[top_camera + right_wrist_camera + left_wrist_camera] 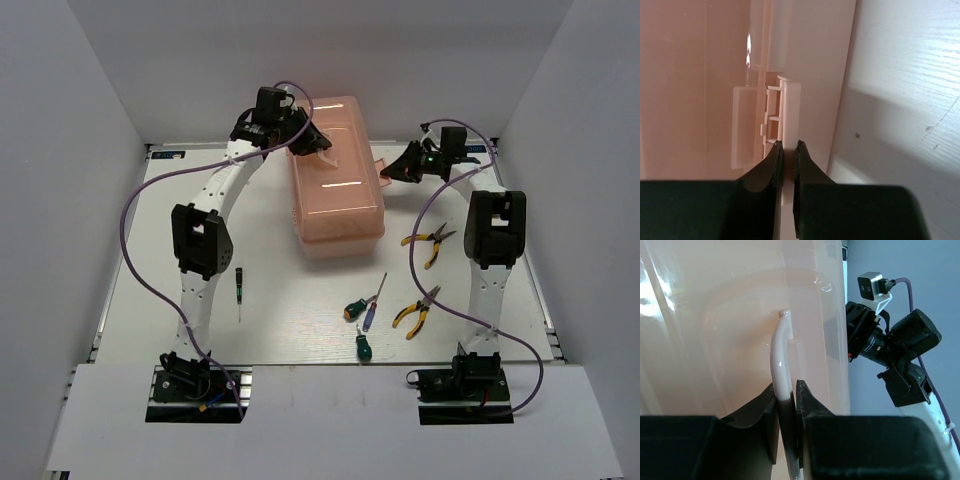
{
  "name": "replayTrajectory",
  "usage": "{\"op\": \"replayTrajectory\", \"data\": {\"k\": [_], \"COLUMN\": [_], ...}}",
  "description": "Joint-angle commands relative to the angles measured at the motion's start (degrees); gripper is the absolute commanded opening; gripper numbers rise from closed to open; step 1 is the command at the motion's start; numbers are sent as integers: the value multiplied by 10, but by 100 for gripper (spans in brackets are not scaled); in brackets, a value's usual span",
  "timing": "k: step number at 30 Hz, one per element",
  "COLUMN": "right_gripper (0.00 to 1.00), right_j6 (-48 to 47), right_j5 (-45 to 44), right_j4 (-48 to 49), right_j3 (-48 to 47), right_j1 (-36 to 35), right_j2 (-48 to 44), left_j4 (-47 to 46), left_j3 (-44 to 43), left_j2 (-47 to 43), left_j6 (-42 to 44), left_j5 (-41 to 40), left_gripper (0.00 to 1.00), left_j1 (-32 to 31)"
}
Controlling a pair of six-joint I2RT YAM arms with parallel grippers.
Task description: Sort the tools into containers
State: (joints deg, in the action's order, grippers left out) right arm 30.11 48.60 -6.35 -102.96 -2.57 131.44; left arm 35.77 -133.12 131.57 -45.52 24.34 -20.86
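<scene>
The salmon-pink toolbox (335,195) stands closed at the table's back middle. My left gripper (314,143) is over its lid, shut on the pale lid handle (781,355), which runs between the fingers (786,390). My right gripper (393,172) is at the box's right side, shut on the latch (790,112), pinching its edge (787,149). The tools lie on the table in front: two yellow-and-black pliers (428,243) (415,311), a green-handled screwdriver (354,309), a blue-handled one (369,317), a green stubby one (363,346) and a thin black-green screwdriver (239,290).
White walls close in the table on the left, back and right. The left arm's purple cable (135,250) loops out to the left. The right arm and its camera (890,347) show beside the box in the left wrist view.
</scene>
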Motion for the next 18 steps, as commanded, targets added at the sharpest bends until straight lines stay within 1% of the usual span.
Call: {"op": "replayTrajectory", "data": {"k": [1,4,5,6,7,8,9,14,16,18], "right_gripper": [0,0,0,0,0,0,0,0,0,0], "right_j6": [-20,-64,-71,-79,-97,-101,-112,-143,-148,-151], "right_j5": [46,-20,-62,-76,-87,-104,-120,-151,-156,-154], "right_j4": [52,-2,-10,-23,-32,-35,-46,-67,-65,-65], "right_j3": [-5,-30,-38,-41,-46,-48,-51,-32,-15,3], "right_j1": [-2,11,19,20,44,54,58,97,104,113], "right_j2": [-13,-23,-24,-28,-29,-33,-34,-48,-55,-58], "left_j4": [19,19,28,28,35,46,46,57,62,85], "left_j3": [-6,7,8,25,36,47,77,208,232,237], "left_j2": [-17,-59,-71,-83,-95,-118,-131,-202,-214,-214], "left_j6": [24,24,29,29,36,45,52,96,108,129], "left_j5": [14,9,4,4,4,-3,-9,-23,-28,-35], "left_gripper": [0,0,0,0,0,0,0,0,0,0], "left_j1": [6,31,51,63,74,99,110,188,205,216]}}
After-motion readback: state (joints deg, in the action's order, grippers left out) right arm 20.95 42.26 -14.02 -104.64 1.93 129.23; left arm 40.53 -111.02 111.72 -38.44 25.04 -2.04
